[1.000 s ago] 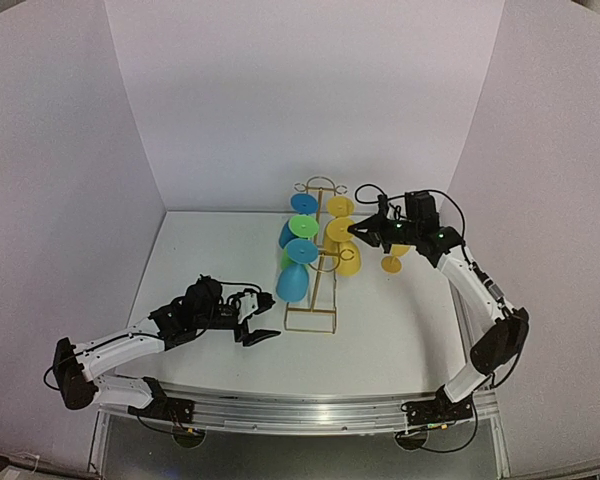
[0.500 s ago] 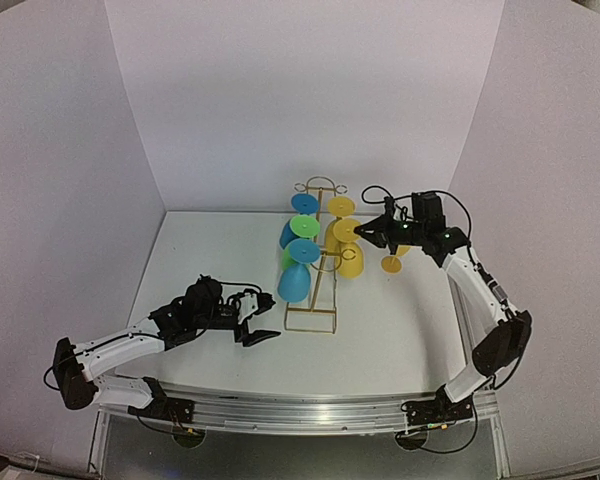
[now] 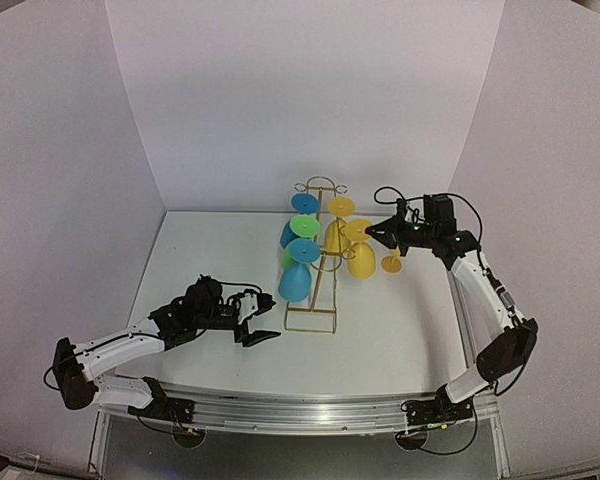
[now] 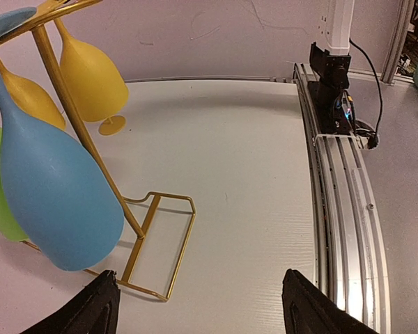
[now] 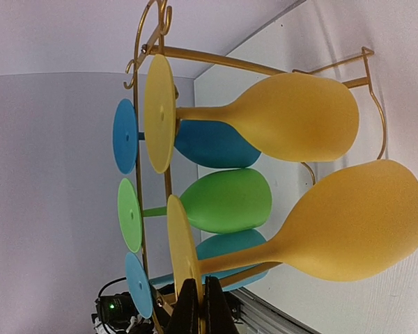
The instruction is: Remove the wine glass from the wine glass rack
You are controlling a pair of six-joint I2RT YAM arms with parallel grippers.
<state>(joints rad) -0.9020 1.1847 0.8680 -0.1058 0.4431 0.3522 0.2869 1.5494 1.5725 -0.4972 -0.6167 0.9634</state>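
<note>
Done: the yellow wine glass (image 3: 361, 260) is gripped by its foot and pulled just right of the wine glass rack (image 4: 96, 149), mid-surface.
Left: whether the stem is clear of its hook cannot be told; the glass is not yet set down.
Right pincer (image 3: 372, 232): pinched tight on the glass's foot.
Left pincer (image 3: 256, 322): spread wide, nothing held, near the surface's near-left part.
Change: glass and right pincer are shifted rightward, away from the rack; left arm unmoved.

No readable text, label, brand or number is showing in any view; wine glass rack (image 4: 74, 104) and wine glass (image 5: 348, 223) are bearing none.
</note>
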